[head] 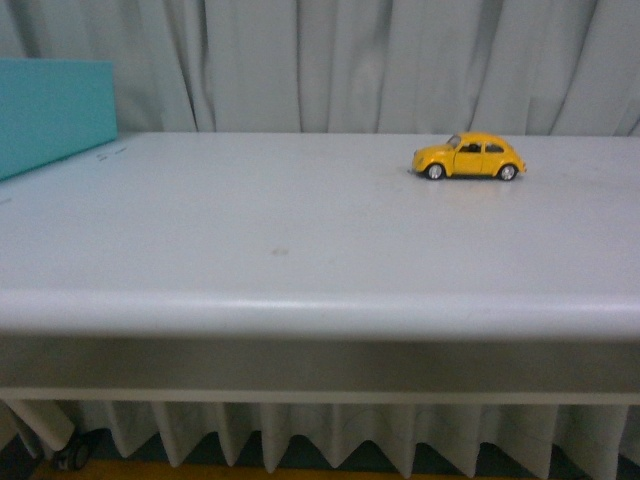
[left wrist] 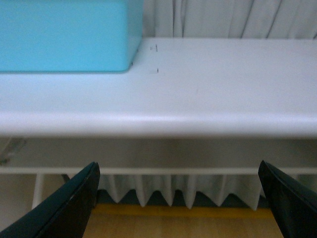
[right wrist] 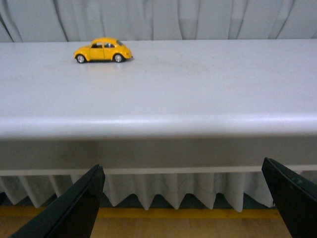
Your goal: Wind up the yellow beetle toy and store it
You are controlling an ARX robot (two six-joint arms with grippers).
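Left tool [left wrist: 178, 164] and right tool [right wrist: 182, 165] — jaws of each spread wide.

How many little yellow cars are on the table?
1. The yellow beetle toy stands on the table, far right. The inside of the turquoise bin cannot be seen.

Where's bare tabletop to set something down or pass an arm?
Free: the wide middle of the table, between the turquoise bin at far left and the yellow beetle toy at back right, plus the whole front edge strip. Nothing is crowded; only those two spots are taken.
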